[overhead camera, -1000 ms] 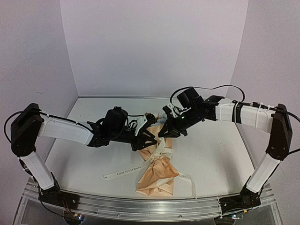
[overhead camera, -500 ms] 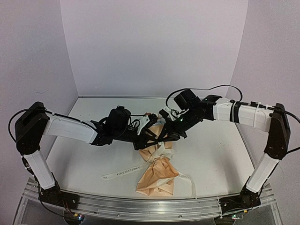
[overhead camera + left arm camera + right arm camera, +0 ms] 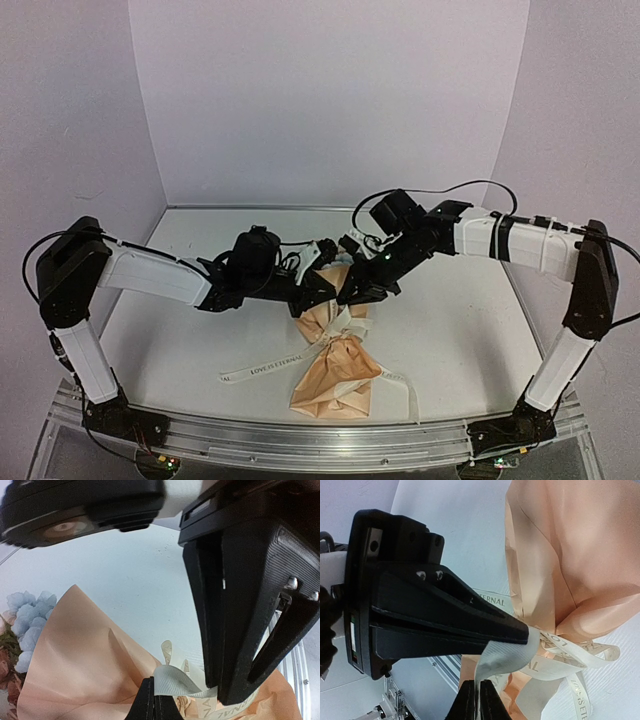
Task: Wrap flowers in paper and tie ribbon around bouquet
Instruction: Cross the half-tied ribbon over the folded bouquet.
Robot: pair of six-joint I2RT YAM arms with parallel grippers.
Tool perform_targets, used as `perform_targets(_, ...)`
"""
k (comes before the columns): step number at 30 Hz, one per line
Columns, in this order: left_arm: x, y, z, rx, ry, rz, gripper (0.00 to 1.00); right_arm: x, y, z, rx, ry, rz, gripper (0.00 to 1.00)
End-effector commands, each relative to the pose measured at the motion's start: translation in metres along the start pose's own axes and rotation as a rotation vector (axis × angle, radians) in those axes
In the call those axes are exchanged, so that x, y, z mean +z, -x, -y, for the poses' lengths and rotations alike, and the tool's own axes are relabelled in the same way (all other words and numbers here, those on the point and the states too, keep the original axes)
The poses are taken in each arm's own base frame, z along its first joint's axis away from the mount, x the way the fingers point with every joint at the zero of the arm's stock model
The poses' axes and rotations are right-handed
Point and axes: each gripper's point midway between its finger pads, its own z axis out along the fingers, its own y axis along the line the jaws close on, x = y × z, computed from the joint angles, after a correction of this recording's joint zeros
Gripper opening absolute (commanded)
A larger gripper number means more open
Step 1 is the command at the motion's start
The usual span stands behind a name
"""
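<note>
The bouquet (image 3: 335, 365) lies on the table, its peach paper (image 3: 85, 670) cinched by the cream lettered ribbon (image 3: 262, 371). Pale blue and brown flowers (image 3: 22, 625) show at its wide end in the left wrist view. Both grippers meet tip to tip just above the cinch. My left gripper (image 3: 149, 681) is shut on a short loop of ribbon (image 3: 175, 682). The right gripper (image 3: 480, 684) pinches the same loop (image 3: 505, 657) a little further along. Each wrist view shows the other gripper's black fingers (image 3: 445, 615) large and close. In the top view the arms hide the flowers.
One ribbon tail trails left across the white table (image 3: 450, 320), another (image 3: 400, 378) to the right of the cone. An aluminium rail (image 3: 300, 440) runs along the near edge. Pale walls close in the back and both sides.
My left gripper moved right to the right gripper's tip and closed on the ribbon. The right gripper shifted slightly left, still holding the ribbon. The bouquet stayed put.
</note>
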Motion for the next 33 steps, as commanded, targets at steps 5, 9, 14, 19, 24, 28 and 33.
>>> perform_targets(5,-0.035,0.023,-0.007,-0.133,0.114,0.183,0.00,-0.024,-0.020,0.030,-0.019,-0.170,0.085,0.18)
perform_targets(9,-0.040,0.011,-0.003,-0.188,0.122,0.184,0.00,-0.024,-0.038,0.055,0.019,-0.248,0.118,0.27)
perform_targets(14,-0.039,0.000,-0.006,-0.226,0.139,0.161,0.00,-0.014,-0.056,0.077,0.041,-0.324,0.102,0.30)
perform_targets(19,-0.040,-0.007,-0.012,-0.253,0.174,0.148,0.00,0.005,-0.062,0.073,0.038,-0.326,0.058,0.22)
perform_targets(24,-0.038,-0.013,-0.015,-0.269,0.189,0.128,0.00,0.029,-0.082,0.062,-0.016,-0.312,-0.022,0.18)
perform_targets(28,-0.037,-0.018,-0.014,-0.269,0.187,0.116,0.00,0.049,-0.099,0.058,-0.047,-0.303,-0.083,0.16)
perform_targets(33,-0.036,-0.035,-0.011,-0.274,0.184,0.070,0.00,0.068,-0.115,0.072,-0.050,-0.313,-0.108,0.17)
